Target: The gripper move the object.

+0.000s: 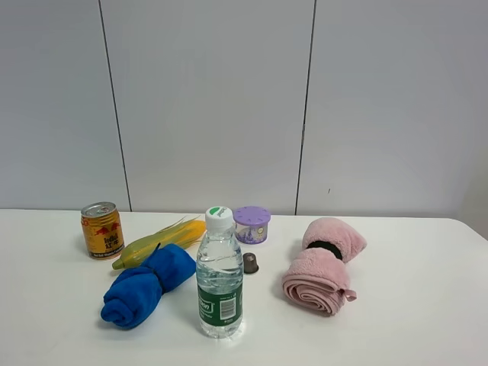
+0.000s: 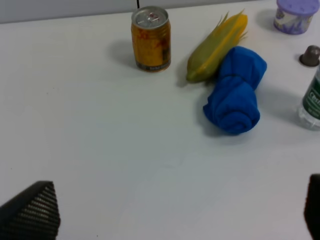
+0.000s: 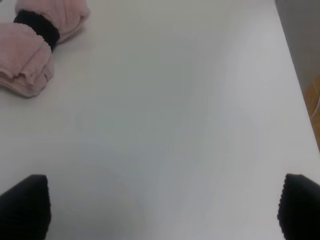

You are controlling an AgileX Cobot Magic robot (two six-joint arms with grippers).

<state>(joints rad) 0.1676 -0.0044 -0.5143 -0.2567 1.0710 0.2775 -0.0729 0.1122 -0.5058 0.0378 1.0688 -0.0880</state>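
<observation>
The object, a tiny dark brown-grey metallic capsule (image 1: 250, 263), stands on the white table (image 1: 412, 328) just right of the water bottle (image 1: 219, 276) and in front of the purple lidded container (image 1: 252, 224). It also shows in the left wrist view (image 2: 310, 55). Neither arm shows in the exterior view. My left gripper (image 2: 175, 210) is open and empty above bare table, well away from the capsule. My right gripper (image 3: 160, 207) is open and empty above bare table, apart from the pink towel (image 3: 35, 45).
A gold drink can (image 1: 102, 229), a corn cob (image 1: 160, 240) and a rolled blue cloth (image 1: 146, 285) lie left of the bottle. A rolled pink towel (image 1: 322, 267) with a black band lies right of the capsule. The table's right edge (image 3: 292, 65) shows in the right wrist view.
</observation>
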